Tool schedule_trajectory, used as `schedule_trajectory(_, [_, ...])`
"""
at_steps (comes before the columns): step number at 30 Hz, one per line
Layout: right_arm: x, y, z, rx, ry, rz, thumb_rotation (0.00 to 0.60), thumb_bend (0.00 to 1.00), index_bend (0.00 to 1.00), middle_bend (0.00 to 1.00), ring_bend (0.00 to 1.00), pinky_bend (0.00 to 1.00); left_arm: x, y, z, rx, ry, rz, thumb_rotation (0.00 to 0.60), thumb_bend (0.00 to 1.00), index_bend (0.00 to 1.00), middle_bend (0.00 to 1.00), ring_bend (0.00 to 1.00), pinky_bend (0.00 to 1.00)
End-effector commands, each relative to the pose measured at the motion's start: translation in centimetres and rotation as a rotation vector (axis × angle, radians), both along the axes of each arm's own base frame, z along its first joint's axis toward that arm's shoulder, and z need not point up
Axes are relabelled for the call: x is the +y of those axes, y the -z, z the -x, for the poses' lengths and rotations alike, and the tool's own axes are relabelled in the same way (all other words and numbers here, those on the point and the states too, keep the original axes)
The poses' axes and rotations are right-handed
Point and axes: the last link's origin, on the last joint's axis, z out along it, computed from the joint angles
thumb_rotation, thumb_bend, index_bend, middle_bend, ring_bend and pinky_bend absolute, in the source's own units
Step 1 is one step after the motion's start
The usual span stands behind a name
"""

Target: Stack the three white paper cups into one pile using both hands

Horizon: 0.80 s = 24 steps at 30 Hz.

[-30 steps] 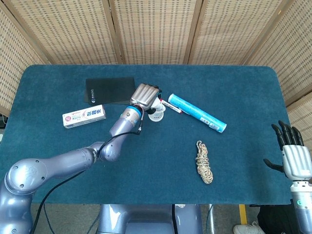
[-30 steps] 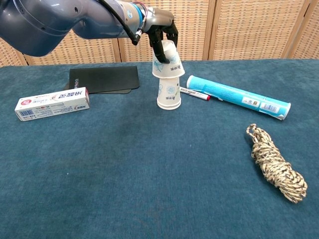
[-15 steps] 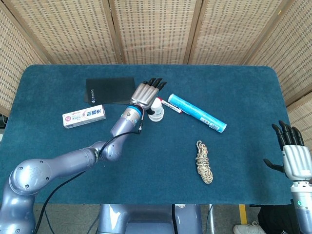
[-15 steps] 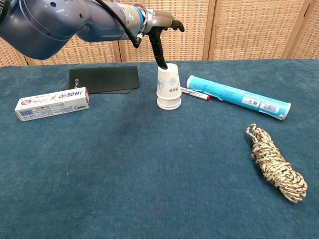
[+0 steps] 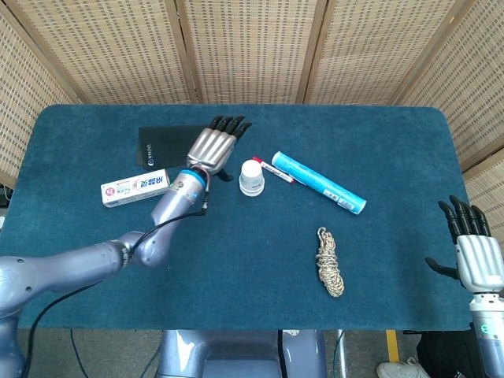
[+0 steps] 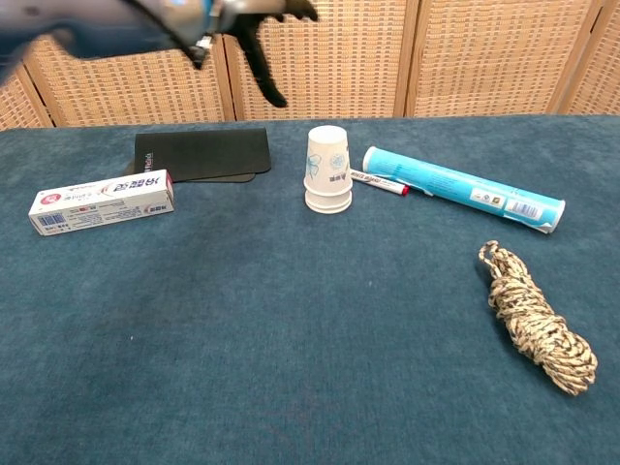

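The white paper cups (image 5: 251, 177) stand as one upside-down pile (image 6: 327, 181) on the blue table, between a black pad and a blue tube. My left hand (image 5: 213, 144) hovers open to the left of the pile, fingers stretched out, touching nothing; in the chest view it (image 6: 262, 29) is blurred at the top edge. At the table's right front corner, my right hand (image 5: 470, 246) stays open and empty, seen only in the head view.
A black pad (image 5: 175, 145) and a toothpaste box (image 5: 135, 187) lie left of the pile. A red-capped marker (image 6: 380, 182) and a blue tube (image 6: 463, 189) lie right of it. A coiled rope (image 5: 330, 261) sits towards the front right.
My left hand set the top cup down onto the pile, let go, and drew back to the left and upward. The right hand has not moved.
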Motion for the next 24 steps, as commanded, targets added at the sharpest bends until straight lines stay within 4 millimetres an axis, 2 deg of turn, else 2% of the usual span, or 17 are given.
schedule_trajectory(1, [0.0, 0.1, 0.0, 0.001, -0.001, -0.003, 0.6, 0.0, 0.05, 0.01, 0.0, 0.0, -3.1, -4.8, 7.0, -0.03, -0.034, -0.103, 0.6, 0.0, 0.0, 0.0, 0.0, 0.0])
schedule_trajectory(2, [0.1, 0.1, 0.0, 0.002, -0.002, -0.003, 0.6, 0.0, 0.05, 0.01, 0.0, 0.0, -3.9, -5.4, 8.4, -0.033, -0.042, -0.119, 0.6, 0.0, 0.0, 0.0, 0.0, 0.0])
schedule_trajectory(3, [0.1, 0.1, -0.1, 0.004, -0.003, -0.004, 0.6, 0.0, 0.05, 0.01, 0.0, 0.0, -4.9, -6.3, 10.9, -0.034, -0.079, -0.147, 0.6, 0.0, 0.0, 0.0, 0.0, 0.0])
schedule_trajectory(7, [0.1, 0.2, -0.2, 0.007, -0.008, -0.001, 0.6, 0.0, 0.05, 0.01, 0.0, 0.0, -8.3, -7.9, 15.6, -0.053, -0.128, -0.201, 0.6, 0.0, 0.0, 0.0, 0.0, 0.0])
schedule_trajectory(9, [0.2, 0.1, -0.3, 0.008, -0.011, 0.003, 0.6, 0.0, 0.05, 0.01, 0.0, 0.0, -10.8, -8.7, 18.3, -0.056, -0.157, -0.241, 0.6, 0.0, 0.0, 0.0, 0.0, 0.0])
schedule_trajectory(12, [0.2, 0.1, -0.3, 0.01, -0.014, 0.006, 0.6, 0.0, 0.05, 0.01, 0.0, 0.0, -14.2, -9.3, 21.0, -0.032, -0.178, -0.282, 0.6, 0.0, 0.0, 0.0, 0.0, 0.0])
schedule_trajectory(19, [0.0, 0.1, -0.5, 0.014, -0.019, 0.008, 0.6, 0.0, 0.05, 0.01, 0.0, 0.0, -20.1, -9.9, 24.6, -0.075, -0.262, -0.338, 0.6, 0.0, 0.0, 0.0, 0.0, 0.0])
schedule_trajectory(24, [0.0, 0.1, -0.5, 0.015, -0.022, 0.009, 0.6, 0.0, 0.05, 0.01, 0.0, 0.0, -23.1, -10.0, 26.2, -0.122, -0.297, -0.355, 0.6, 0.0, 0.0, 0.0, 0.0, 0.0])
